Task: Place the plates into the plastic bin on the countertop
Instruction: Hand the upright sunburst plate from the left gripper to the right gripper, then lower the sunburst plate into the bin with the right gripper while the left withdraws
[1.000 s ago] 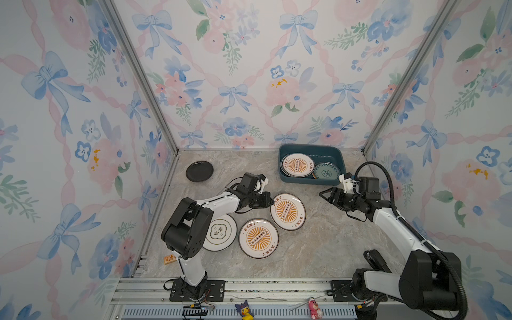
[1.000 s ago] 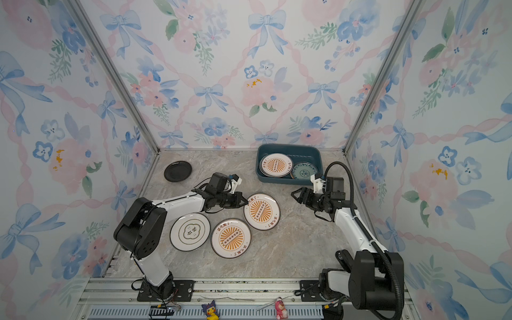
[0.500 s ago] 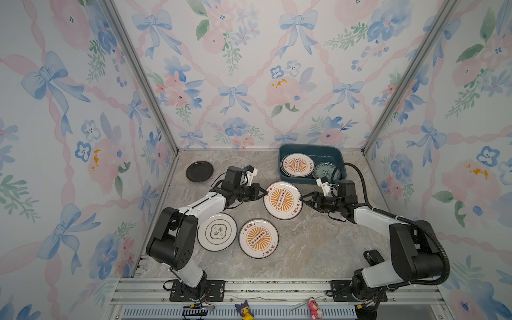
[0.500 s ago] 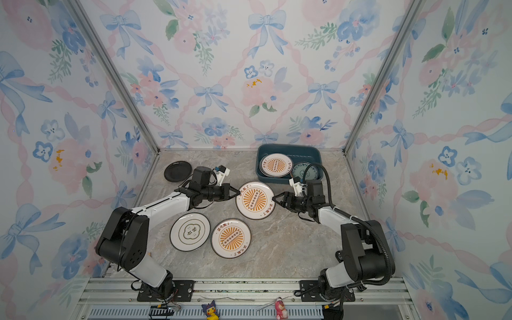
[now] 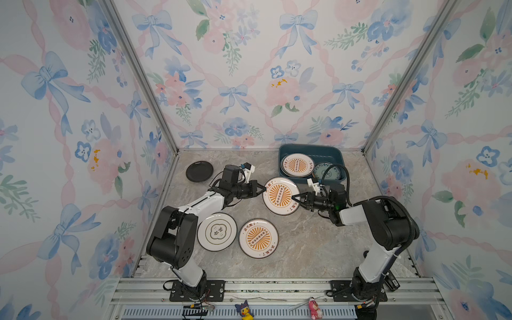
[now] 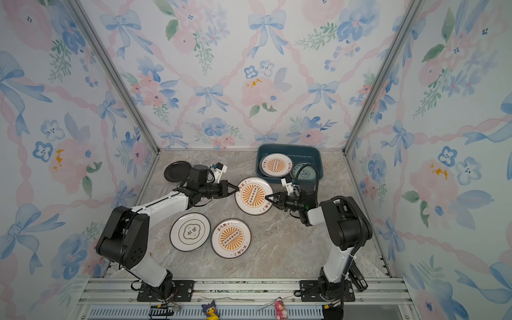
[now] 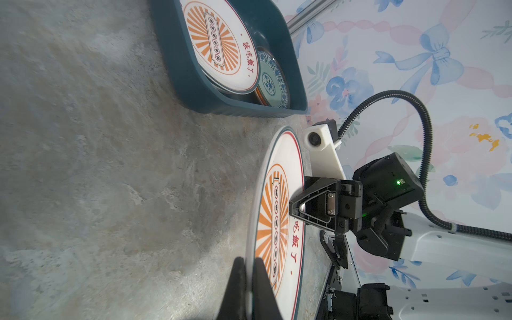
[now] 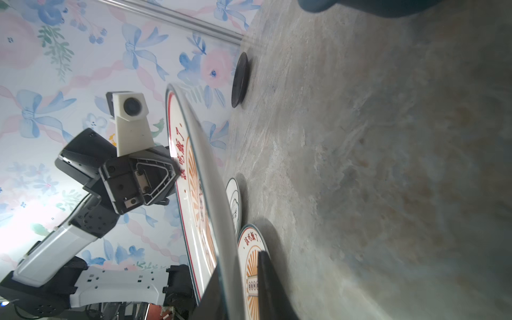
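A white plate with an orange sunburst (image 5: 281,196) (image 6: 252,196) hangs tilted above the countertop (image 5: 318,249), just in front of the plastic bin (image 5: 310,147). My left gripper (image 5: 264,189) (image 7: 250,260) is shut on its left rim. My right gripper (image 5: 293,197) (image 8: 238,271) is closed on the opposite rim, one finger on the face and one beneath. In the bin lie another sunburst plate (image 5: 297,165) and a teal-patterned plate (image 5: 327,171). Flat on the countertop lie a cloud-emblem plate (image 5: 217,231), a sunburst plate (image 5: 258,238) and a small black plate (image 5: 199,171).
Floral walls with metal corner posts close in the countertop on three sides. The bin stands against the back wall, right of centre. Two small toy figures (image 5: 245,310) (image 5: 315,307) sit on the front rail beside the arm bases.
The left gripper lifted the sunburst plate away from the two front plates and carried it toward the bin. The right arm swung in from the right and closed its jaws on the plate's other rim.
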You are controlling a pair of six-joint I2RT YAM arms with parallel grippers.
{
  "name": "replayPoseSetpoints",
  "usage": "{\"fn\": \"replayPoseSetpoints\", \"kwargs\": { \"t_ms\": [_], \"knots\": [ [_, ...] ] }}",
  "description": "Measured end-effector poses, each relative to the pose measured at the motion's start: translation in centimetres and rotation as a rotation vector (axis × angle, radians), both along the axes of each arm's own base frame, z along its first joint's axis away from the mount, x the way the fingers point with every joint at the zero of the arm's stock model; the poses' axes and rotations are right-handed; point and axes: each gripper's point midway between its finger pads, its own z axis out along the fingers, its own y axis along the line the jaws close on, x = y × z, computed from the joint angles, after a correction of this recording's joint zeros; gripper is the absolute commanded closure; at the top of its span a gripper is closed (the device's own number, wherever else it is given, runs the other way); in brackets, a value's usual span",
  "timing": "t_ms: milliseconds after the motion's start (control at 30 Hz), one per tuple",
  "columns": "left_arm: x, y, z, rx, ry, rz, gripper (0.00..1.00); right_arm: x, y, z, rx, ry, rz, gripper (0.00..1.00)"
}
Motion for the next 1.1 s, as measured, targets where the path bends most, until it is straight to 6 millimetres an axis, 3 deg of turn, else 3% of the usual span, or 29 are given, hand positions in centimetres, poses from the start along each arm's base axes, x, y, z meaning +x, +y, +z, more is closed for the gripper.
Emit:
{"fn": "replayPoseSetpoints", "kwargs": {
  "t_ms": [100,333,600,733,933,1033,1067,1100],
  "knots": [
    [0.3,0.3,-0.4,0.008,0.018,0.026,1.0,0.1,0.3,-0.4,0.056,0.015,0.014,1.0],
    [0.5,0.4,-0.5,0.01,0.018,0.039,1.0,0.4,0.3,-0.1,0.092,0.024,0.008,1.0],
    [0.7,0.5,-0.4,0.017,0.004,0.042,0.84,0.8,0.4,-0.3,0.085,0.071,0.003,1.0],
    [0.6,0.7,-0.9,0.037,0.007,0.041,0.75,1.4,0.3,0.4,-0.014,0.066,-0.017,1.0],
    [0.5,0.7,-1.1,0.056,0.0,0.042,0.47,2.9,1.3,5.1,-0.316,-0.103,-0.054,1.0],
    [0.4,0.6,-1.1,0.07,-0.007,0.038,0.32,2.7,1.3,6.1,-0.441,-0.138,-0.053,1.0],
    [0.3,0.6,-1.2,0.078,-0.011,0.034,0.24,2.5,1.2,6.0,-0.479,-0.134,-0.049,1.0],
    [0.2,0.6,-1.2,0.089,-0.015,0.034,0.07,2.3,0.9,5.6,-0.518,-0.124,-0.047,1.0]
  ]
}}
